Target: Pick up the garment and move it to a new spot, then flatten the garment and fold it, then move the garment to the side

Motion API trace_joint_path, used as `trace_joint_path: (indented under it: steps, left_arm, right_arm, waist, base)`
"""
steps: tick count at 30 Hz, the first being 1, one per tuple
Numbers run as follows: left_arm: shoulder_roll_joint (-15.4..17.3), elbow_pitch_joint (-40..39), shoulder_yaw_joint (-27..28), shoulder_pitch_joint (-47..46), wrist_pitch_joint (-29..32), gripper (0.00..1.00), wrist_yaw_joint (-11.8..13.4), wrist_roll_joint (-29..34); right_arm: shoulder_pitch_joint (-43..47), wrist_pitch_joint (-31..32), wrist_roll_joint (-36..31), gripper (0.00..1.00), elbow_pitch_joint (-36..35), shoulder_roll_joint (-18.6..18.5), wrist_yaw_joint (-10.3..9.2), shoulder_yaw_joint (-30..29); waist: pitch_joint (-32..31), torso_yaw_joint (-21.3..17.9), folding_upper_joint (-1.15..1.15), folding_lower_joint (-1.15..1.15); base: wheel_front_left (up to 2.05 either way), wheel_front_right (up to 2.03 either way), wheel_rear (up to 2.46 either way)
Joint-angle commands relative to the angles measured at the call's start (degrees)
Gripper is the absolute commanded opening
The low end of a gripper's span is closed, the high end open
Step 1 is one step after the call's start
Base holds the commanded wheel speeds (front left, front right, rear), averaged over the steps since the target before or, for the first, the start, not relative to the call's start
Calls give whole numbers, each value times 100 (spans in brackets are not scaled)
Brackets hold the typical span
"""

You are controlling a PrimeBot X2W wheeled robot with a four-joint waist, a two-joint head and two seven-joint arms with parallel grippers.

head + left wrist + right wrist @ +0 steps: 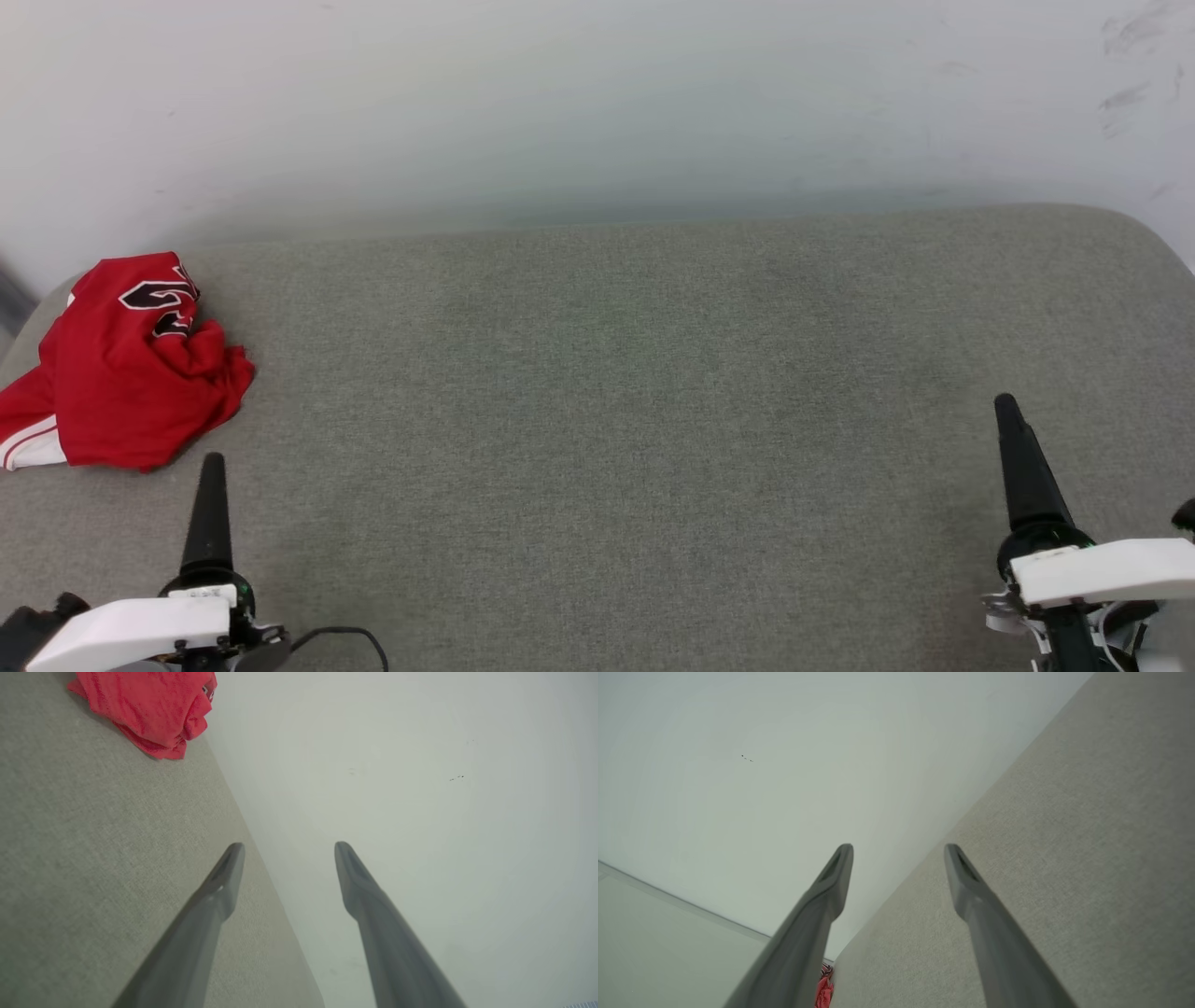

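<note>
A: How much open room is there?

B: Plenty. The grey cushion lies bare across its middle and its whole right side. Its far edge meets the white wall, and both far corners are rounded.

A: Where is the garment?

B: The garment sits as a crumpled red heap in the far left corner of the cushion. It is close to the rounded left edge and just short of the wall.

A: Which way does it run?

B: Its long axis runs roughly from the wall toward the robot, leaning a little left at the near end. The black number faces up at the far end. The white sleeve, with its striped edge, lies at the near left end, at the border of the head view.

A: And the left gripper?

B: The left gripper hovers over the front left of the cushion. Its two fingers are spread wide and there is nothing between them. In the head view its fingertip is near the heap's near edge but apart from it. A black cable loops beside its wrist.

A: The right one?

B: The right gripper is over the front right, well apart from the garment. Its fingers are just as wide apart and grip nothing. Its wrist view catches a scrap of red low down, far along the line where cushion meets wall.
</note>
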Motion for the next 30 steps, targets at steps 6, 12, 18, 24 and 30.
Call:
trace_joint_path:
  steps: [6, 12, 18, 24, 30]
  left_arm:
    - [26, -630, 77, -21, -159, 100, 47, 970]
    - [29, -1389, -619, 175, -314, 100, 626, 2566]
    - [31, -1542, -1108, 302, -426, 100, 872, 3471]
    - [173, -1612, -1450, 360, -509, 100, 1034, 4001]
    - [417, -1635, -1906, 469, -606, 100, 1172, 4414]
  right_arm:
    - [-76, -162, -1213, 100, -468, -11, 1, 181]
    - [-57, -320, -2277, 100, -718, -10, 2, 359]
    - [2, -430, -2933, 100, -754, -14, 2, 454]
    - [33, -518, -3427, 100, -791, -28, 2, 538]
    - [104, -617, -3938, 100, -745, -20, 1, 536]
  waist:
    - [21, -10, 0, 0]
    - [44, -25, 0, 0]
    - [52, -35, 0, 0]
    - [59, -45, 0, 0]
    - [55, -57, 0, 0]
  base:
    - [0, 0, 0]
    - [0, 0, 0]
    - [0, 0, 0]
    - [0, 0, 0]
    - [0, 0, 0]
